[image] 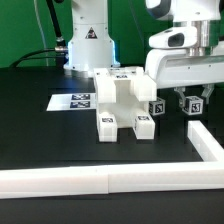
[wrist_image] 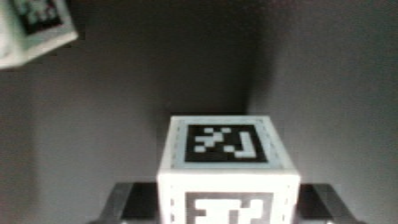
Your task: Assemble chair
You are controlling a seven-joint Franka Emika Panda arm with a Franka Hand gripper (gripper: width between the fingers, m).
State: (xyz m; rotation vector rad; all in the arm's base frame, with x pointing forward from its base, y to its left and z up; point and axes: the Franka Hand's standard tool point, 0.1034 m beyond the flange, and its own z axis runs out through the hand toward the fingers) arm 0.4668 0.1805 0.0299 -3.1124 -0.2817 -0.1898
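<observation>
My gripper [image: 188, 103] stands low over the table at the exterior view's right. It is shut on a white square-ended chair part with black marker tags [image: 193, 106]. In the wrist view this part [wrist_image: 226, 160] fills the space between my two dark fingers [wrist_image: 135, 200], which press on its two sides. A cluster of white chair parts [image: 120, 100] stands in the middle of the table, to the exterior view's left of my gripper. A small tagged piece [image: 157, 108] sits at that cluster's right edge. Another white tagged part [wrist_image: 36, 30] shows at the corner of the wrist view.
The marker board [image: 72, 101] lies flat at the exterior view's left of the parts. A white barrier [image: 100, 181] runs along the front of the table and up the right side [image: 205, 143]. The robot base [image: 88, 40] stands at the back.
</observation>
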